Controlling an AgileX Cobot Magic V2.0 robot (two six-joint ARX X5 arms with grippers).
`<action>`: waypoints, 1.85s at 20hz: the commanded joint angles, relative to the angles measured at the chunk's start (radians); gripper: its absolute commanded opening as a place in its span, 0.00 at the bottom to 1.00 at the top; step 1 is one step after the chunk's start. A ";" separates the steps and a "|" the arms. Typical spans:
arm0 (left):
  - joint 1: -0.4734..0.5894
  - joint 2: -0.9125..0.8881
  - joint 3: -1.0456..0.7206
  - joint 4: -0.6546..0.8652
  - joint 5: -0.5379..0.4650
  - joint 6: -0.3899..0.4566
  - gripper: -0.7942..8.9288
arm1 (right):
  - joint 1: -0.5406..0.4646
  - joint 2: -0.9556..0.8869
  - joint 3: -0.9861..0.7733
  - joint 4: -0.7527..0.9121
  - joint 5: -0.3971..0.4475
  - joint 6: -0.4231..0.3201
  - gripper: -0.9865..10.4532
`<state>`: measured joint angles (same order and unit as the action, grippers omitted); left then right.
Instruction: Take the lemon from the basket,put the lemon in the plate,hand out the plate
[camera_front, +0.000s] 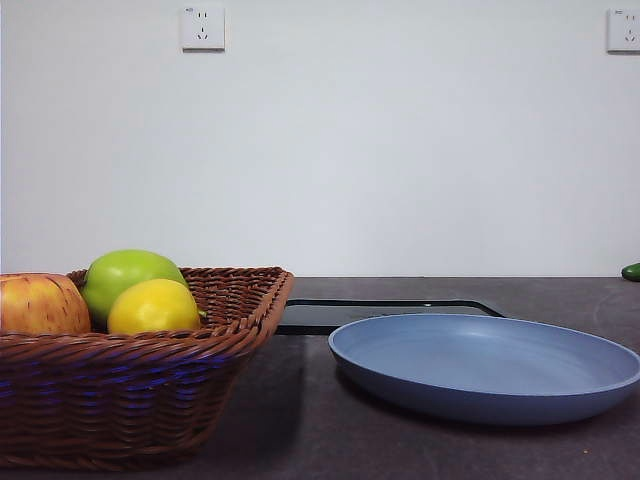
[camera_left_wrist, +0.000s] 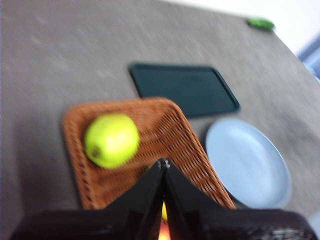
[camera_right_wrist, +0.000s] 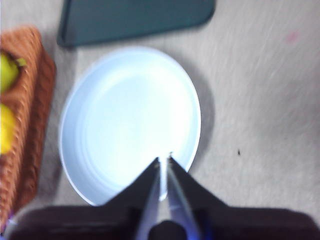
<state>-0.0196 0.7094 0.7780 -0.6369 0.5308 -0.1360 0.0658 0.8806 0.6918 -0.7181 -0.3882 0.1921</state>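
Lemon (camera_front: 153, 306) lying in the basket (camera_front: 150, 375) at the table's (camera_front: 300, 430) front left, touching the green apple (camera_front: 128, 274) behind it, beside the streaked red apple (camera_front: 40, 303). Plate (camera_front: 485, 365) sitting bare near the front right, just beside the basket. Black tray (camera_front: 380, 313) lying flat behind both, toward the far edge; small green object (camera_front: 631, 271) at the far right corner. Left gripper (camera_left_wrist: 164, 163) hanging above the basket, jaws pressed together, gripping nothing. Right gripper (camera_right_wrist: 163, 161) hanging above the plate's rim, jaws nearly together with only a sliver between, gripping nothing.
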 joint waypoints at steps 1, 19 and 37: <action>-0.013 0.037 0.024 -0.036 0.052 0.037 0.09 | 0.001 0.064 0.016 0.003 -0.002 -0.018 0.19; -0.041 0.065 0.028 -0.069 0.130 0.043 0.09 | 0.028 0.569 0.016 0.262 -0.033 0.004 0.28; -0.059 0.075 0.028 -0.075 0.129 0.003 0.46 | 0.027 0.319 0.016 0.146 -0.033 0.045 0.09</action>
<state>-0.0761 0.7776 0.7872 -0.7143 0.6552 -0.1196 0.0914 1.1877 0.6918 -0.5835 -0.4164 0.2283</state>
